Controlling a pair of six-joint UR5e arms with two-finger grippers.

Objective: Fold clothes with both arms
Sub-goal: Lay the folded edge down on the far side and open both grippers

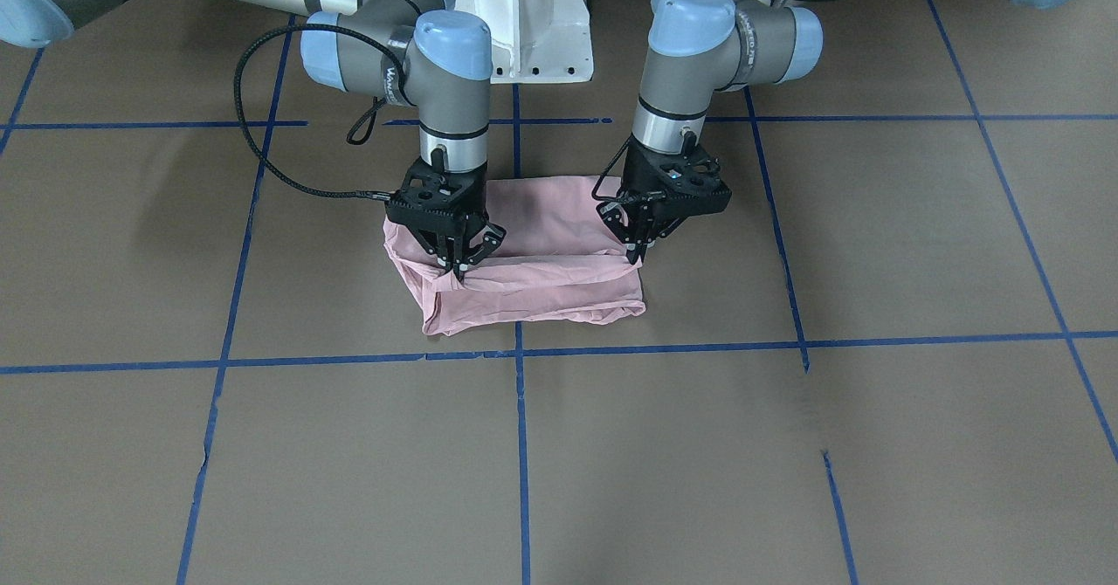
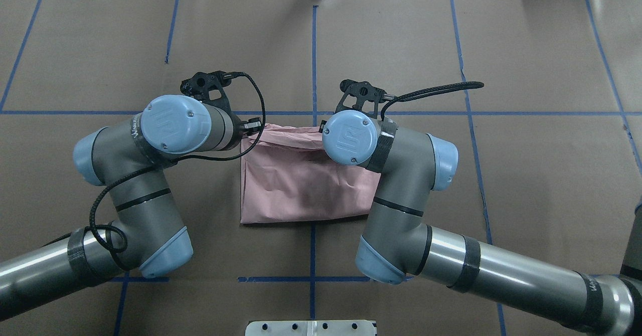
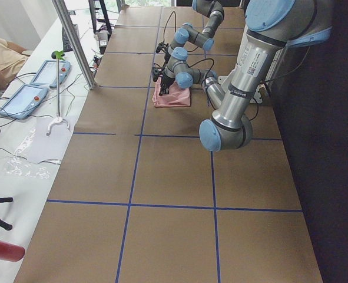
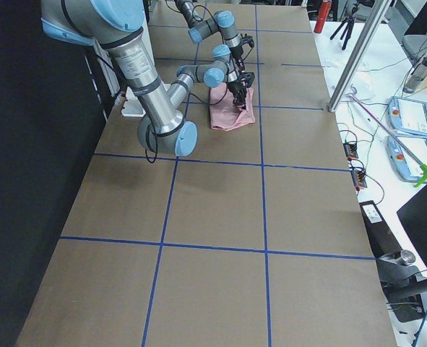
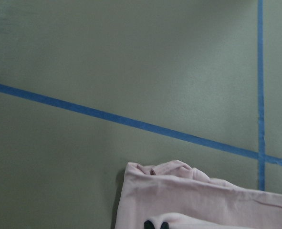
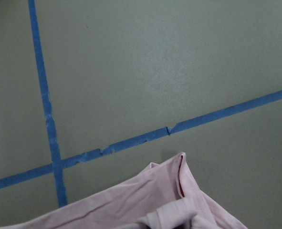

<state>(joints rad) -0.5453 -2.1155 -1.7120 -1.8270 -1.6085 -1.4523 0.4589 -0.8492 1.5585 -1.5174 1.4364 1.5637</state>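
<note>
Facing the robot, the folded pink shirt (image 1: 541, 288) lies on the tabletop (image 1: 786, 445). The right arm (image 1: 450, 96) and left arm (image 1: 677, 79) each have jaws closed on a corner of its top layer, likely to carry that edge over evenly. Overhead, the arms themselves hide both grips.

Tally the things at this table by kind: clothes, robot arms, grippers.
pink T-shirt: 1
Robot arms: 2, left arm and right arm
Grippers: 2, left gripper and right gripper
Total: 5
</note>
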